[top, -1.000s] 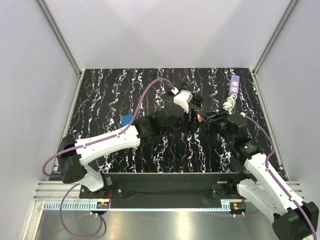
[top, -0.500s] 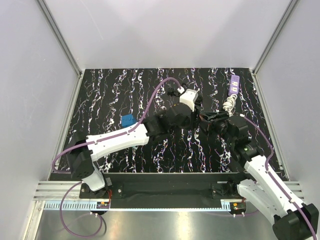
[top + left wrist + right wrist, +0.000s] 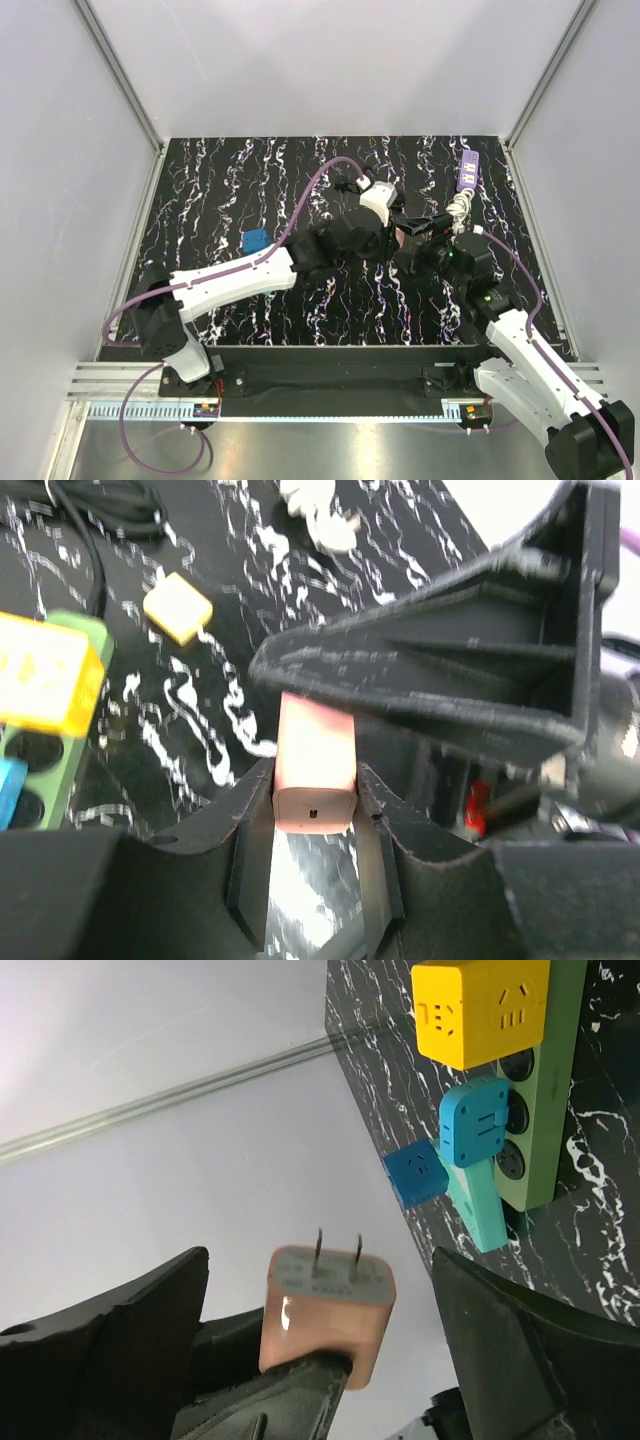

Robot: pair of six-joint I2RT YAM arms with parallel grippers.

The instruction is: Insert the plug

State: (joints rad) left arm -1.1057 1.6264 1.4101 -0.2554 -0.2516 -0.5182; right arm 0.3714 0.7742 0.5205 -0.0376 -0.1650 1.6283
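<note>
Since a second ago the left arm has edged in slightly toward the right one, and the right hand (image 3: 318,1290) has let its fingers spread wide, so they now flank the pink plug (image 3: 325,1310) without touching it. The left hand (image 3: 314,810) has it pinched by its sides, up off the desk between the two hands, with the prongs pointing away from the left palm. My worry is that the plug's body is a smooth, glossy, rounded block held only near its back end, so I'd guess it could twist or slip in the grip once the prongs push against a socket. The prongs are two thin flat metal blades, so a slight tilt would probably make them miss the slots. The right hand's big ribbed black plastic finger sits very close, and pulling it away carelessly could knock the plug. The green power strip (image 3: 560,1110) is matte and crowded, with a chunky yellow adapter (image 3: 480,1010) and a blue plug (image 3: 472,1125) beside the dark socket holes, so there isn't much room. The desk is black with busy white veining.
</note>
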